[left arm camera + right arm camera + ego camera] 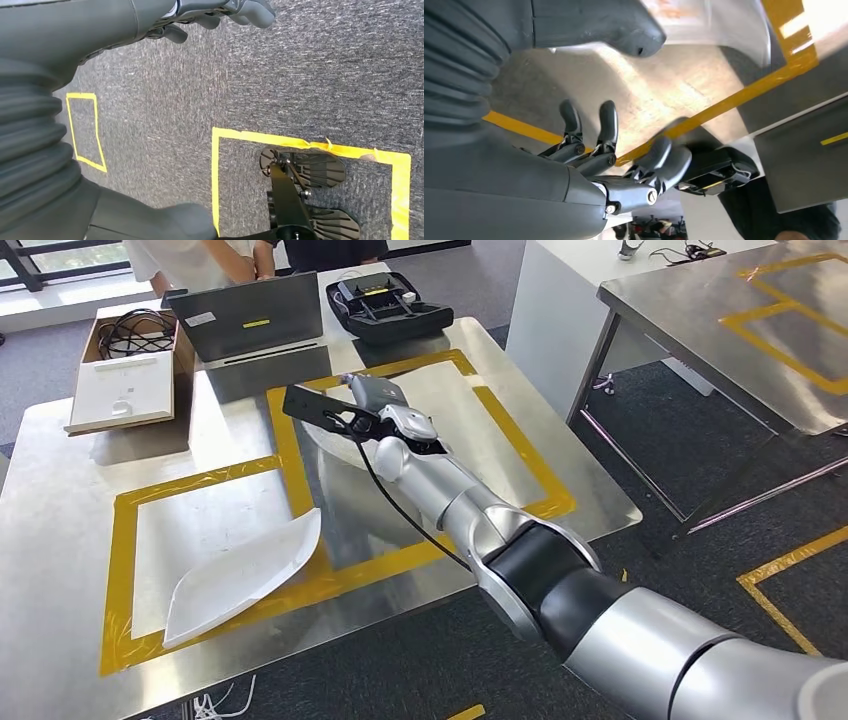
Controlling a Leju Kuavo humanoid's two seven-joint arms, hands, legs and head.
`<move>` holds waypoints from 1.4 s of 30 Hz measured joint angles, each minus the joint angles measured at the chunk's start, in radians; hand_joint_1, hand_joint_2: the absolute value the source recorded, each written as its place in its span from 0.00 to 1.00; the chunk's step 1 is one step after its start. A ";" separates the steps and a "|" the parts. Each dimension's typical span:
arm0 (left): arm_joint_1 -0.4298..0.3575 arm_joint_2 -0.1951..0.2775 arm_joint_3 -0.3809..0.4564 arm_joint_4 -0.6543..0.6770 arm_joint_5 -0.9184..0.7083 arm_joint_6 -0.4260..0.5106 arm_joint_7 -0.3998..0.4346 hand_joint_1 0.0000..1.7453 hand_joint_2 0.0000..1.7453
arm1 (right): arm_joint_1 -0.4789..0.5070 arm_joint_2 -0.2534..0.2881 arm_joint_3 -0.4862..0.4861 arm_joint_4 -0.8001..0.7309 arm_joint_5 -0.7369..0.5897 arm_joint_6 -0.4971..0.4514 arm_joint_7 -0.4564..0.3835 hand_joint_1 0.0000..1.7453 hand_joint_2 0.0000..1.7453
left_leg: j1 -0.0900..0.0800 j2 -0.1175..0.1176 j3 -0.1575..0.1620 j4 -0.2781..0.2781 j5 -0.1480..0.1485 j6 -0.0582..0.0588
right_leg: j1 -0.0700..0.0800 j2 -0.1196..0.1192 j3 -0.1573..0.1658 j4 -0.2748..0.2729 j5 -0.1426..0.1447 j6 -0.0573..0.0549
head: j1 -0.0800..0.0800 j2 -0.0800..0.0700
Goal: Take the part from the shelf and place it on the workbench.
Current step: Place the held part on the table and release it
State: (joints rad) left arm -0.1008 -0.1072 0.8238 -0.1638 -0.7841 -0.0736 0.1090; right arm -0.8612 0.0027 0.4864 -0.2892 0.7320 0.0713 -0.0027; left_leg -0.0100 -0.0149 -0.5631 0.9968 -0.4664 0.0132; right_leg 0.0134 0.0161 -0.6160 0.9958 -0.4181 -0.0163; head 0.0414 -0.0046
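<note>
Starting at the left of the head view, there's a cardboard box with black cables inside [128,340] and a flat white box [120,392] leaning on its front, sitting at the back of the shiny steel desk [60,490]. Nearer the front, the white curved plastic shell part [243,574] lies inside the left yellow-tape rectangle [120,540], its pointed end touching the tape strip between the two rectangles. Behind that is an open grey laptop [250,322], with a person [200,258] standing past it, then a black open case [388,306] at the far edge.

The silver right arm reaches over the right taped rectangle, and the right hand [385,410] hangs above the desk, close to another white shell part. In the right wrist view the fingers [607,125] are spread and loosely curled, nothing in them. The left hand [220,12] hangs over grey carpet with yellow tape squares, fingers bent, holding nothing. Off to the right stands a second steel bench [720,330].
</note>
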 joint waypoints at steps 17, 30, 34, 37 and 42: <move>-0.007 0.006 0.014 -0.001 -0.049 0.000 0.029 0.00 0.00 | -0.006 -0.009 -0.006 -0.100 -0.069 -0.180 -0.230 0.00 0.00 | -0.003 -0.002 0.000 0.002 0.000 0.005 | -0.003 0.000 0.001 -0.004 0.003 0.004 | 0.000 0.000; 0.011 0.007 0.017 -0.001 -0.044 0.006 0.018 0.00 0.00 | 0.030 -0.074 -0.051 -0.456 -0.175 -0.280 -0.318 0.00 0.00 | 0.038 0.014 0.002 0.008 0.000 -0.020 | -0.051 -0.012 -0.009 0.080 -0.037 0.079 | 0.003 0.000; 0.015 0.006 0.017 -0.002 -0.049 0.008 0.013 0.00 0.00 | 0.056 -0.085 -0.058 -0.559 -0.180 -0.314 -0.307 0.00 0.00 | 0.038 0.007 -0.009 0.033 -0.011 -0.053 | -0.050 0.000 0.007 0.052 -0.048 0.040 | 0.005 0.000; 0.014 0.005 0.017 -0.002 -0.052 0.009 0.012 0.00 0.00 | 0.074 -0.086 -0.058 -0.606 -0.172 -0.323 -0.295 0.00 0.00 | 0.041 0.010 -0.040 0.100 -0.063 -0.063 | -0.050 0.000 -0.002 0.051 -0.039 0.016 | 0.004 0.000; 0.012 0.005 0.017 -0.002 -0.056 0.010 0.012 0.00 0.00 | 0.106 -0.086 -0.058 -0.637 -0.162 -0.329 -0.291 0.00 0.00 | 0.031 0.011 -0.109 0.301 -0.151 -0.052 | -0.034 -0.001 -0.026 0.051 -0.020 0.000 | 0.003 0.000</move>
State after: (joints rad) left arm -0.0887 -0.1022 0.8412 -0.1663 -0.8405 -0.0633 0.1206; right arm -0.7548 -0.0835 0.4280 -0.9262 0.5698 -0.2572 -0.2933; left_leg 0.0213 -0.0040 -0.6724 1.2983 -0.6176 -0.0384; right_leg -0.0202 0.0154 -0.6418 1.0472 -0.4378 -0.0161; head 0.0445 -0.0046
